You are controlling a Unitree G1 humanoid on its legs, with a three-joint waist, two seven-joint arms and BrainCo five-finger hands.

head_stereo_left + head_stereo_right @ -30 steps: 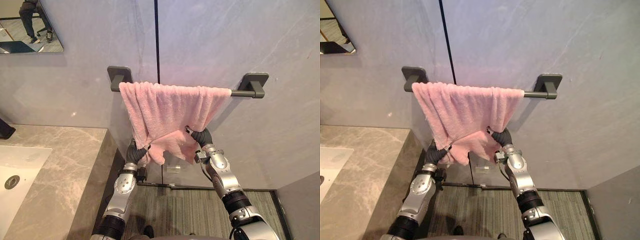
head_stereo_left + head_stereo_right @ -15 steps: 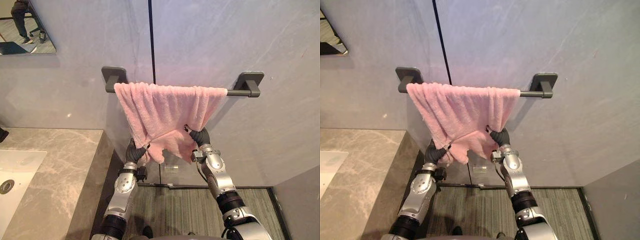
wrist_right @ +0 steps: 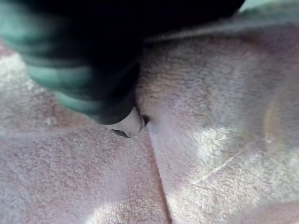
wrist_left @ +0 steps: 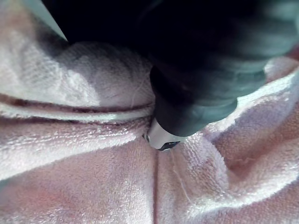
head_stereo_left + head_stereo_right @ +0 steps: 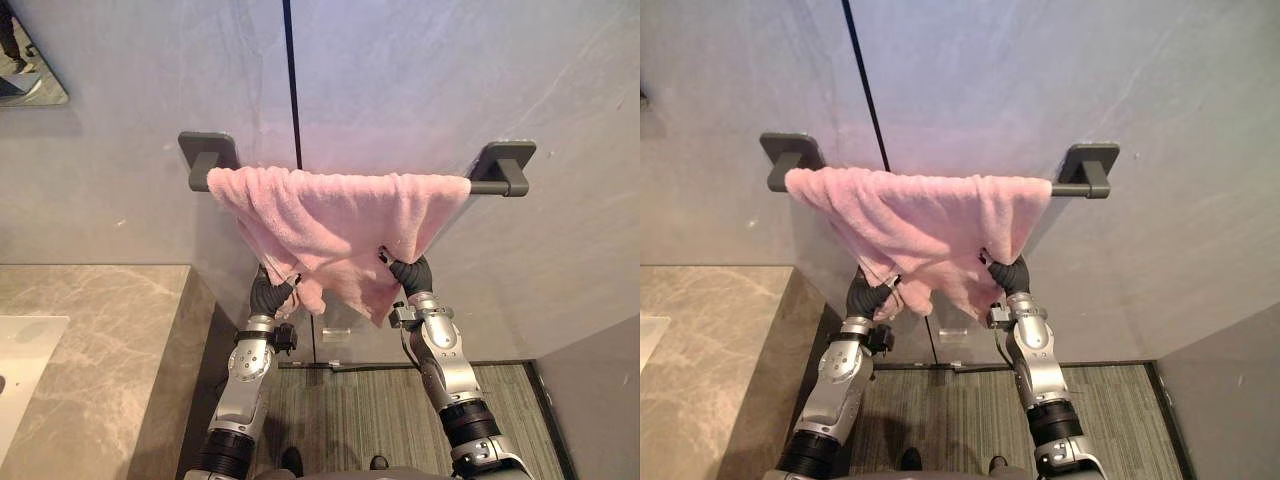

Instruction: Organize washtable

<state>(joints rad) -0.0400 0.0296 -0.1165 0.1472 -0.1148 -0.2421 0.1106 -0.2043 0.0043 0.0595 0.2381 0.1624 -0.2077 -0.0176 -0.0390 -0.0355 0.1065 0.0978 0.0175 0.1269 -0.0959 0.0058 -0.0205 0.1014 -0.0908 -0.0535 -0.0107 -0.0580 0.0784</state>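
A pink towel point(image 5: 340, 215) hangs bunched over a dark grey towel bar point(image 5: 500, 172) on the wall. Its lower edge droops in uneven folds. My left hand point(image 5: 270, 293) reaches up into the towel's lower left folds, and its metal fingertip shows past its dark cover. At the lower right folds my right hand point(image 5: 410, 272) grips the cloth with its metal fingertip in view. In the left wrist view the left hand point(image 4: 201, 84) presses into pink towel point(image 4: 84, 177). The right wrist view has the right hand point(image 3: 88, 70) pressed against the towel point(image 3: 210, 116).
A marble counter point(image 5: 90, 340) runs along the left, with a white sink's point(image 5: 15, 365) edge at its far left. A mirror corner point(image 5: 30, 70) sits at the upper left. Striped carpet point(image 5: 350, 420) lies below the bar. A grey ledge point(image 5: 595, 400) stands at the lower right.
The camera has moved closer and to the right. Both hands have risen a little with the towel's lower folds, and the towel now spreads slightly further toward the right bracket.
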